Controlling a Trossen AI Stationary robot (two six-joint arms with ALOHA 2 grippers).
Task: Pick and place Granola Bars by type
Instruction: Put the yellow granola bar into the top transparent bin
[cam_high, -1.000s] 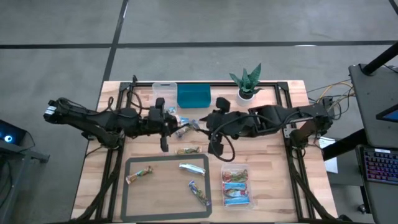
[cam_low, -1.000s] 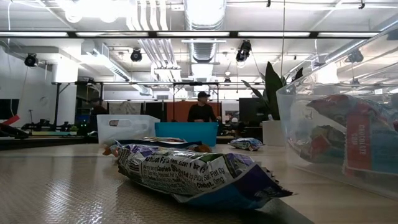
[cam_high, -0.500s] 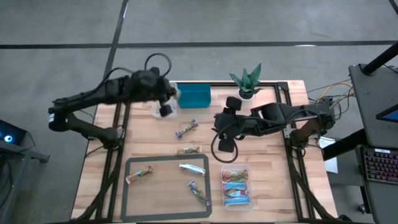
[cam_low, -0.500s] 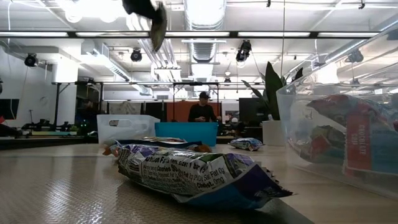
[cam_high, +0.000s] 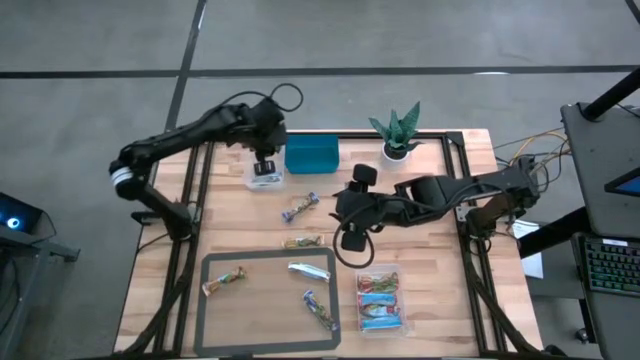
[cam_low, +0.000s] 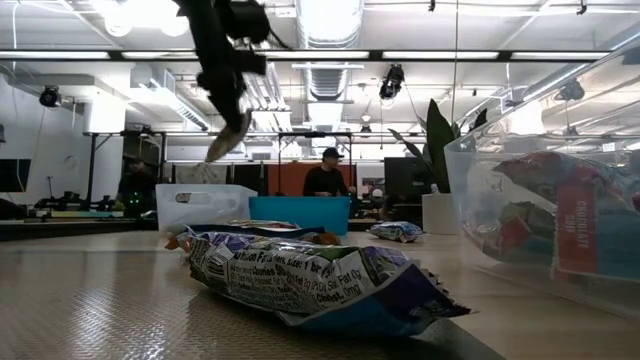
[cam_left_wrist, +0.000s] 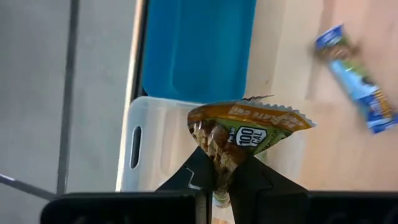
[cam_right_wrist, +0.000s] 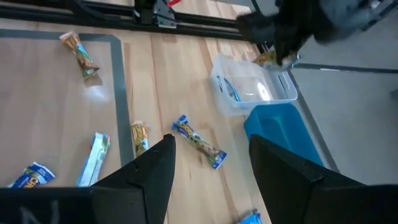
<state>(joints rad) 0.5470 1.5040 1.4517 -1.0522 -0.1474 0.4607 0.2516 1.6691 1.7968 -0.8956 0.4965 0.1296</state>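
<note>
On the wooden table (cam_high: 440, 270), the left gripper (cam_left_wrist: 222, 176) is pinched tight on a green granola bar (cam_left_wrist: 245, 132), holding it over the clear tub (cam_high: 264, 160). The bar looks light and crinkly, so pinching one wrapper end works well. The right gripper (cam_right_wrist: 208, 168) waits above the table's middle, fingers apart and holding nothing.

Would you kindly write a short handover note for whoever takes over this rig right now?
Left gripper: shut on a green-brown granola bar, held above the clear tub beside the teal bin.
Right gripper: jaws open, empty, over mid-table.
Done: several bars sorted into the near tub.
Left: three bars loose on the wood, three in the taped rectangle.
</note>
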